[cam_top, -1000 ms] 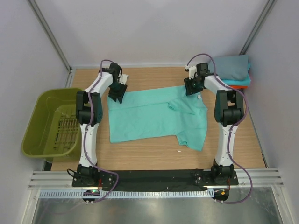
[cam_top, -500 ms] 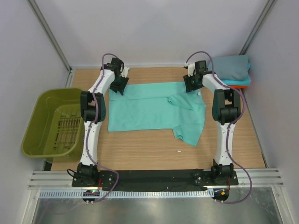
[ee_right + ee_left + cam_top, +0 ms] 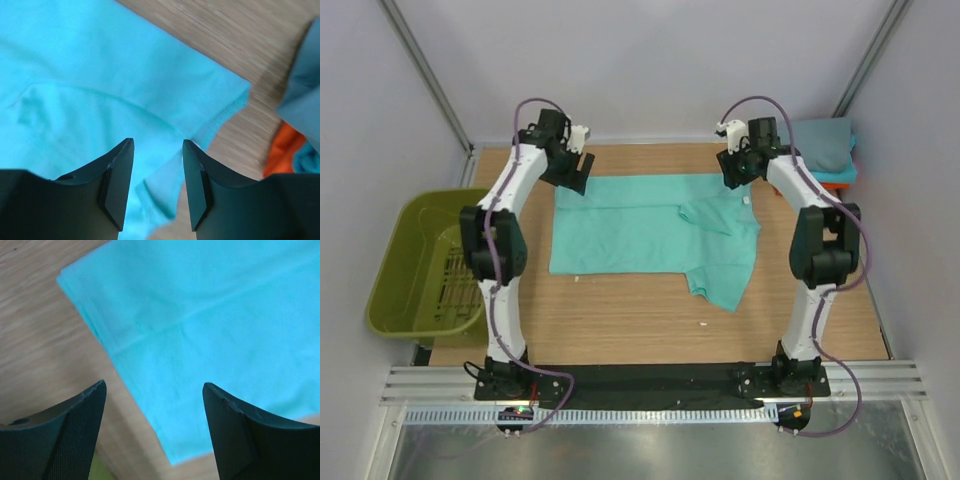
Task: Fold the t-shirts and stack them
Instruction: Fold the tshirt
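Note:
A mint green t-shirt (image 3: 640,225) lies spread on the wooden table, its right part folded over and hanging toward the near side. My left gripper (image 3: 574,176) is open and empty above the shirt's far left corner (image 3: 215,310). My right gripper (image 3: 733,174) is open and empty above the far right sleeve (image 3: 100,75); no cloth sits between its fingers. A folded stack lies at the back right: a slate grey shirt (image 3: 820,142) on top, with cyan (image 3: 848,175) and orange-red (image 3: 828,186) edges below. The stack also shows in the right wrist view (image 3: 305,85).
An olive-green plastic basket (image 3: 400,235) stands off the table's left edge. Grey walls close in at the back and both sides. The black rail (image 3: 650,380) with the arm bases runs along the near edge.
The shirt was drawn toward the back of the table and now lies still. Both grippers have left its far corners and risen almost straight up.

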Robot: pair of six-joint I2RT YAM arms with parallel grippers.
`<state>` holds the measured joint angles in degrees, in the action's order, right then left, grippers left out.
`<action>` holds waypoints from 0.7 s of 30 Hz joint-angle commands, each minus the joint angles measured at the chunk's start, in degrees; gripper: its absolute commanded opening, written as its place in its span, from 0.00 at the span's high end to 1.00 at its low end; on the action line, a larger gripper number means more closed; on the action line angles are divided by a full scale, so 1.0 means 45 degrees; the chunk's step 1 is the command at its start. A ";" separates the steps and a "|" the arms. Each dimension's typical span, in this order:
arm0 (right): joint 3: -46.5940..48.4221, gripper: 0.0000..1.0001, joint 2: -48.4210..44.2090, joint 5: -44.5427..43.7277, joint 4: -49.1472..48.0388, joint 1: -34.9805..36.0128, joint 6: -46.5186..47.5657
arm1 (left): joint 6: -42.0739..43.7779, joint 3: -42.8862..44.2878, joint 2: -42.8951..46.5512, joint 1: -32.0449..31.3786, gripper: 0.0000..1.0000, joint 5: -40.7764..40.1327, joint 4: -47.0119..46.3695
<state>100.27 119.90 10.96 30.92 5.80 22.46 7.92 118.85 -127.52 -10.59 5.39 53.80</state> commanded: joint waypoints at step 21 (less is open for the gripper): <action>-1.1592 0.47 -1.1563 0.0181 0.0121 0.2381 0.7134 | -0.2157 -0.7520 0.8650 -0.0575 0.05 0.1071 -0.1292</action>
<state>51.16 72.10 12.27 31.62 14.85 49.74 -4.21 88.73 -91.66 -12.03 10.72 48.18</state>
